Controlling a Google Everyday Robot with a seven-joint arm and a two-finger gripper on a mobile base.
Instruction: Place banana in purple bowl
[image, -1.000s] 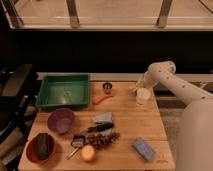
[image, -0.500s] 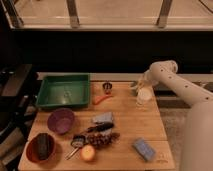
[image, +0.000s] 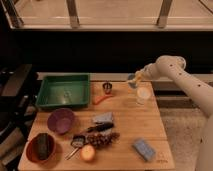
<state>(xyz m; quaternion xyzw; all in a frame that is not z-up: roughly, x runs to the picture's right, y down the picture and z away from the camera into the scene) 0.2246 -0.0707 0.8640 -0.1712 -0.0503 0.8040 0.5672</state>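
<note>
While the purple bowl (image: 61, 121) sits empty near the front left of the wooden table (image: 150, 122), just behind an orange-red bowl (image: 42, 147), the carrying step is judged barely begun. Farther back lie a carrot (image: 101, 99) and a green tray (image: 63, 92). At the far right, above a pale cup (image: 143, 95), the gripper (image: 136, 79) appears clenched on the banana (image: 138, 76), held clear of the table. The next move calls for a leftward, forward carry over the clutter, then a descent above the bowl.
</note>
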